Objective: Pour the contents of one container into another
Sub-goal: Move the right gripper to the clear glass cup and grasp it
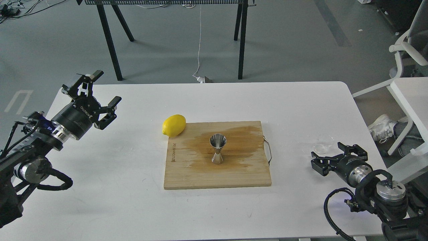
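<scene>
The steel jigger [217, 149] stands upright mid-way on the wooden board [187, 174], over a damp brown stain, a steady target with its mouth up. The clear cup [323, 143] sits on the desk [110, 187] near the right edge, just beyond the right gripper [337, 153], whose jaws are spread as if lined up to take it; whether they touch it is hard to say. The left gripper [100, 93] hangs clear, jaws released. A lemon [174, 125] rests at the board's corner.
</scene>
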